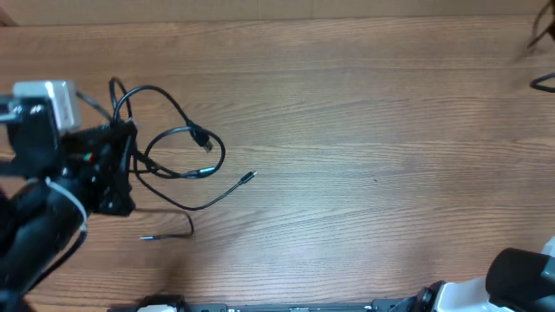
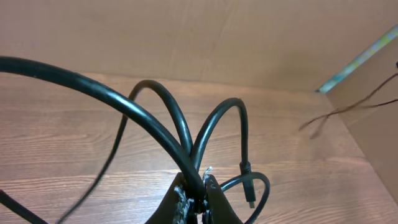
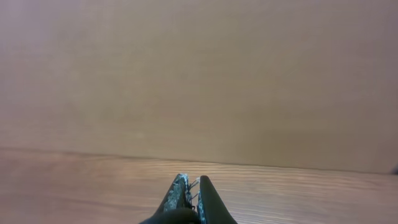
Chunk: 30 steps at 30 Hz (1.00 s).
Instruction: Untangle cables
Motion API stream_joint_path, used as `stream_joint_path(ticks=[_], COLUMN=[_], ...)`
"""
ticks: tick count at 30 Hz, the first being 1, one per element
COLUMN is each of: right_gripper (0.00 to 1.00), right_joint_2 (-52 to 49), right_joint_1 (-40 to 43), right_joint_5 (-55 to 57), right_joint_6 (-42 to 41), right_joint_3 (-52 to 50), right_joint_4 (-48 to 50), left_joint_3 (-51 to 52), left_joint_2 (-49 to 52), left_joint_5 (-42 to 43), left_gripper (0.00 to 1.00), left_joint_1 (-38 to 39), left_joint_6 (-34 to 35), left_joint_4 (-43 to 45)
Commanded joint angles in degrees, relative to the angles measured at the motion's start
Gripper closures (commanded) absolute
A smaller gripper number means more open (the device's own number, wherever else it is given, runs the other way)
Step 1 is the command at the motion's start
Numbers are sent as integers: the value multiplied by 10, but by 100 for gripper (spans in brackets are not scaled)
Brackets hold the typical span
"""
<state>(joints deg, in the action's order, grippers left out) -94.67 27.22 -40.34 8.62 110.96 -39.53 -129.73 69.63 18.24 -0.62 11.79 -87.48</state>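
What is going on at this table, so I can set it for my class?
The left gripper is shut on the thin black cables at the left side of the wooden table. Loops and plug ends spread out from the grip and look tangled. The right gripper is shut, holds a black cable, and is far from the left one.

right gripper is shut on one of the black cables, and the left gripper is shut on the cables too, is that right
Yes. The right gripper is shut on a black cable: the right wrist view shows its closed fingers with a cable at the bottom edge. The left gripper is indeed shut on the black cables.
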Motion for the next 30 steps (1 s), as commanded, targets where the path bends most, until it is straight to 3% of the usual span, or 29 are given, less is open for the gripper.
stream_joint_path(ticks=[1,8,20,25,30], right_gripper=[96,96,96,96,96], right_joint_2=[16,6,-142,-212,-277], right_joint_1=[-31,-42,-20,17,69], right_joint_5=[-23,55,466,489,460], right_joint_6=[25,74,81,65,25], right_joint_3=[0,0,1,8,38], right_joint_4=[10,22,206,287,308], left_joint_3=[1,1,1,1,1], left_joint_2=[2,4,4,4,4], left_joint_5=[19,24,21,21,21], left_gripper=[96,96,96,96,96], left_joint_1=[-1,-1,-1,-1,-1], left_joint_6=[-21,-26,-23,-24,-24], left_joint_4=[8,9,-51,-71,-76])
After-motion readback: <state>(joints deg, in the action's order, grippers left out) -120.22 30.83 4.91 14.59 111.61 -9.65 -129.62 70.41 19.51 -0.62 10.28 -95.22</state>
